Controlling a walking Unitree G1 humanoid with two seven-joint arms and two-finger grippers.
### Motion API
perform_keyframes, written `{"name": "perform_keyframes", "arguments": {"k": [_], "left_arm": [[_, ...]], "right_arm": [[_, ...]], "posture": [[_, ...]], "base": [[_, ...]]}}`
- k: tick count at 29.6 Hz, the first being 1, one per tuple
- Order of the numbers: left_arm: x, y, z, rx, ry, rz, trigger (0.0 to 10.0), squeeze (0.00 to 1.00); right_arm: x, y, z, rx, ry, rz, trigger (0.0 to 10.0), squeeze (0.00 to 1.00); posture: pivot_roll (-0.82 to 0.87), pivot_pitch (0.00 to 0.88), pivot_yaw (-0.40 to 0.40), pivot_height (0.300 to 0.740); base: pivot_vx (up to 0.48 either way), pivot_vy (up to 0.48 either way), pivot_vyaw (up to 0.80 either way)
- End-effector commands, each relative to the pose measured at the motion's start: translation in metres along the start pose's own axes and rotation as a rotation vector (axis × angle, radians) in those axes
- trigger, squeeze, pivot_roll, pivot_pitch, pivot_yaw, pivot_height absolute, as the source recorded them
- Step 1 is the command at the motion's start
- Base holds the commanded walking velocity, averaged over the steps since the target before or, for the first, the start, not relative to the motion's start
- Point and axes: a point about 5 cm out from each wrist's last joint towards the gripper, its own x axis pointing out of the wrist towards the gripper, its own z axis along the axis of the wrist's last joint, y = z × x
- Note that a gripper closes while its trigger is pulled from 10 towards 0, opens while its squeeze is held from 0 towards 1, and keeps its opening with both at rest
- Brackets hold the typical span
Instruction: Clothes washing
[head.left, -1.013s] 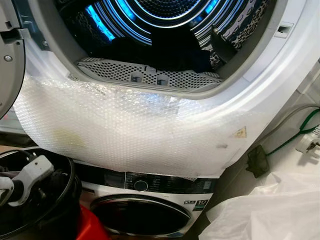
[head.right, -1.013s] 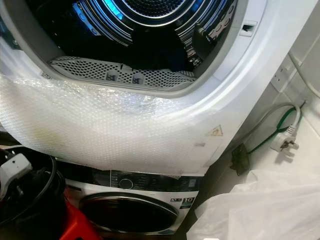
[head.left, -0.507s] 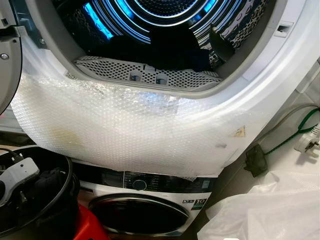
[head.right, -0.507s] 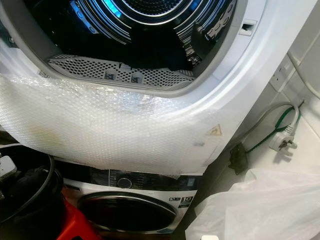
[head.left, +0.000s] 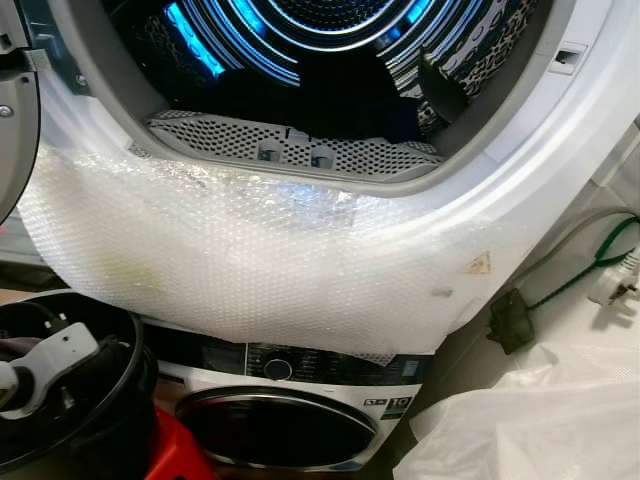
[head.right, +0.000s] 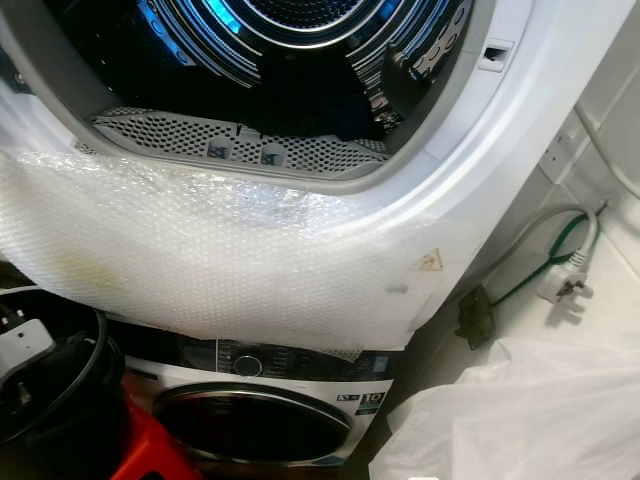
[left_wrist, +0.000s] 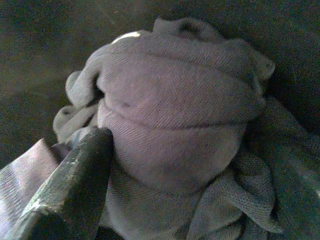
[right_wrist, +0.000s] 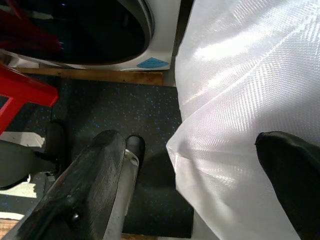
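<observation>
The upper dryer stands open, its drum (head.left: 300, 30) lit blue, with dark clothes (head.left: 340, 100) lying at the bottom. A black bucket (head.left: 140, 350) sits at the lower left, and my left arm's white wrist (head.left: 45, 362) reaches down into it. In the left wrist view a bunched grey-purple garment (left_wrist: 175, 115) lies right before my left gripper (left_wrist: 197, 145), which is open, one black finger (left_wrist: 75, 185) resting against the cloth. My right gripper (right_wrist: 197, 145) hangs open low over the dark floor, beside a white plastic bag (right_wrist: 240, 90).
Bubble wrap (head.left: 260, 260) covers the dryer's front below the opening. The washer (head.left: 290, 420) underneath has its door shut. A red stool (head.left: 180, 455) stands beside the bucket. The dryer's door (head.left: 15, 120) hangs open at left. A cable and plug (head.left: 612, 288) lie at right.
My left wrist dipped deeper into the bucket, then came back up a little. The view has shifted slightly; the dryer and washer have not moved.
</observation>
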Motion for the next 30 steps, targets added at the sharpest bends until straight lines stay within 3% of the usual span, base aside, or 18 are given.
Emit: {"name": "perform_keyframes", "arguments": {"k": [1,3,4,6,13,14,15,16,30], "left_arm": [[0.009,-0.004,0.0,0.03,0.027,0.037,10.0,0.0],[0.009,-0.004,0.0,0.03,0.027,0.037,10.0,0.0],[0.009,-0.001,0.001,0.04,0.034,0.104,10.0,0.0],[0.013,-0.003,-0.002,0.028,0.043,0.131,10.0,0.0],[0.015,-0.008,-0.009,0.0,0.062,0.149,10.0,0.0],[0.016,-0.009,-0.01,-0.008,0.061,0.155,7.9,0.0],[0.016,-0.009,-0.01,-0.008,0.061,0.155,7.9,0.0],[0.016,-0.009,-0.01,-0.012,0.058,0.156,0.0,0.0],[0.017,-0.011,-0.014,-0.023,0.064,0.184,0.0,0.0]], "right_arm": [[-0.003,-0.009,-0.005,-0.01,0.005,-0.014,10.0,0.0],[-0.003,-0.009,-0.005,-0.01,0.005,-0.014,10.0,0.0],[-0.004,-0.012,-0.006,-0.015,0.006,-0.017,10.0,0.0],[-0.004,-0.014,-0.005,-0.021,0.005,-0.017,10.0,0.0],[-0.004,-0.015,-0.003,-0.026,-0.003,-0.014,10.0,0.0],[-0.004,-0.015,-0.002,-0.028,-0.004,-0.013,10.0,0.0],[-0.004,-0.015,-0.002,-0.028,-0.004,-0.013,10.0,0.0],[-0.004,-0.015,-0.002,-0.03,-0.005,-0.012,10.0,0.0],[-0.002,-0.008,-0.001,-0.032,-0.005,0.003,10.0,0.0]], "posture": [[-0.03,0.118,-0.153,0.74],[-0.03,0.118,-0.153,0.74],[-0.03,0.125,-0.156,0.74],[-0.04,0.131,-0.159,0.74],[-0.05,0.129,-0.164,0.74],[-0.05,0.129,-0.164,0.74],[-0.05,0.129,-0.164,0.74],[-0.05,0.129,-0.164,0.74],[-0.03,0.096,-0.146,0.74]], "base": [[0.0,0.0,0.0],[0.0,0.0,0.0],[0.0,0.0,0.0],[0.0,0.0,0.0],[0.0,0.0,0.0],[0.0,0.0,0.0],[0.0,0.0,0.0],[0.0,0.0,0.0],[0.0,0.0,0.0]]}}
